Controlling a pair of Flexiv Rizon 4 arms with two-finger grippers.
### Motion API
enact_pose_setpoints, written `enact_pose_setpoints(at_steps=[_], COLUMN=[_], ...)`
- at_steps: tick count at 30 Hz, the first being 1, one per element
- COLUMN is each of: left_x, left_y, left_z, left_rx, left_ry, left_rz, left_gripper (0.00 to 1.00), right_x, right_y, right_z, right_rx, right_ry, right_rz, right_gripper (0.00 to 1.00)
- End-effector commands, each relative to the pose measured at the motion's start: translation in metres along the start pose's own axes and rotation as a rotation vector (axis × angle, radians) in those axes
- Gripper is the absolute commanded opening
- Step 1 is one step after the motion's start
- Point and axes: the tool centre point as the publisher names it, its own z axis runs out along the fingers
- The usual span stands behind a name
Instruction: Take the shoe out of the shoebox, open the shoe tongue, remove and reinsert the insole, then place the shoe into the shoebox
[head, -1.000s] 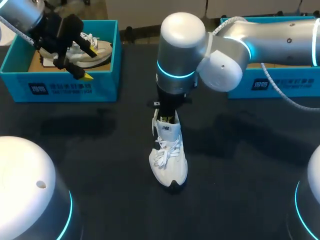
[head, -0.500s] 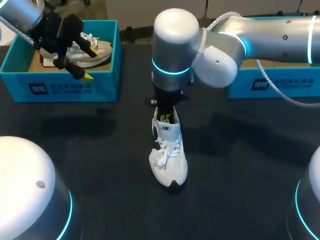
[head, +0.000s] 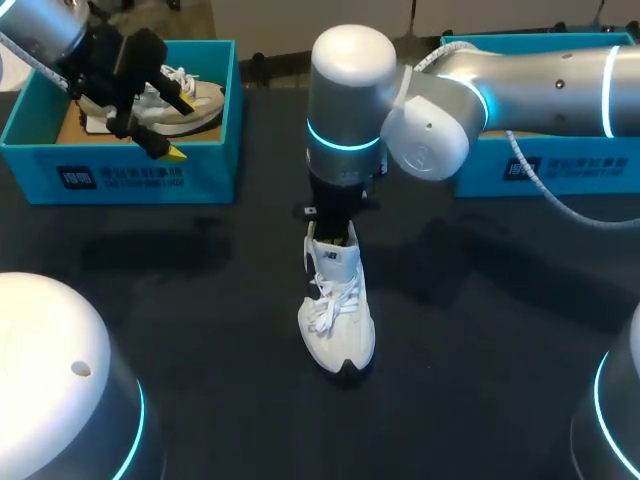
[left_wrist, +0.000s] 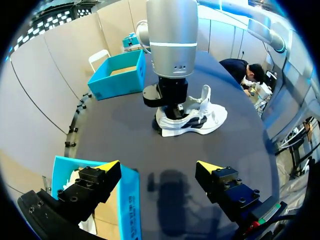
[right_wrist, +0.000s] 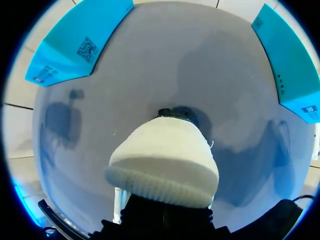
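A white laced shoe (head: 338, 320) stands on the dark table at its middle, toe toward the front edge and tongue raised. My right gripper (head: 338, 215) comes straight down at the shoe's heel opening, and its tips are hidden there. In the right wrist view a white padded part of the shoe (right_wrist: 165, 165) fills the space just ahead of the gripper. The left wrist view shows the shoe (left_wrist: 200, 117) ahead with my right gripper (left_wrist: 172, 102) on its heel end. My left gripper (head: 180, 125) hangs open over the left shoebox (head: 140, 180), holding nothing (left_wrist: 159, 167).
A second white shoe (head: 190, 100) lies in the left blue shoebox. Another blue shoebox (head: 540, 165) stands at the back right, partly behind my right arm. Both boxes show in the right wrist view (right_wrist: 75, 45) (right_wrist: 292, 65).
My right arm's elbow has shifted slightly left above the shoe. The shoe and my left arm have not moved.
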Motion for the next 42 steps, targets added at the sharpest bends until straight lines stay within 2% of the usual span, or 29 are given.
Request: enact_pose_setpoints(at_steps=[1,5,11,12,17,24,30,31,32,33,35,36,42], left_x=[0.001,0.001,0.001,0.001,0.001,0.001,0.001,0.001,0.001,0.001,0.001,0.001,0.001], left_y=[0.000,0.000,0.000,0.000,0.000,0.000,0.000,0.000,0.000,0.000,0.000,0.000,0.000], left_z=[-0.001,-0.001,-0.001,-0.001,-0.001,-0.001,-0.001,-0.001,-0.001,-0.001,-0.001,-0.001,-0.001], left_rx=[-0.002,-0.002,-0.002,-0.002,-0.002,-0.002,-0.002,-0.002,-0.002,-0.002,-0.002,-0.002,-0.002], left_ry=[-0.001,-0.001,-0.001,-0.001,-0.001,-0.001,-0.001,-0.001,-0.001,-0.001,-0.001,-0.001,-0.001], left_rz=[0.001,0.001,0.001,0.001,0.001,0.001,0.001,0.001,0.001,0.001,0.001,0.001,0.001], left_gripper=[1.00,1.00,1.00,1.00,1.00,1.00,1.00,1.00,1.00,1.00,1.00,1.00,1.00], right_x=[0.004,0.006,0.006,0.005,0.007,0.009,0.009,0.009,0.010,0.010,0.011,0.011,0.011], right_y=[-0.004,-0.008,-0.014,-0.015,-0.025,-0.042,-0.054,-0.054,-0.054,-0.055,-0.055,-0.055,-0.054], right_z=[-0.006,-0.025,-0.044,-0.047,-0.057,-0.057,-0.054,-0.055,-0.055,-0.056,-0.058,-0.059,-0.058], right_rx=[0.022,0.052,0.161,0.203,0.271,0.337,0.353,0.365,0.369,0.369,0.375,0.375,0.386], right_ry=[-0.011,-0.006,0.038,0.037,0.053,0.059,0.057,0.057,0.056,0.052,0.046,0.045,0.046], right_rz=[0.001,0.017,0.043,0.039,0.049,0.067,0.065,0.060,0.059,0.060,0.057,0.056,0.044], right_gripper=[0.00,0.00,0.00,0.00,0.00,0.00,0.00,0.12,0.34,0.47,0.90,1.00,1.00])
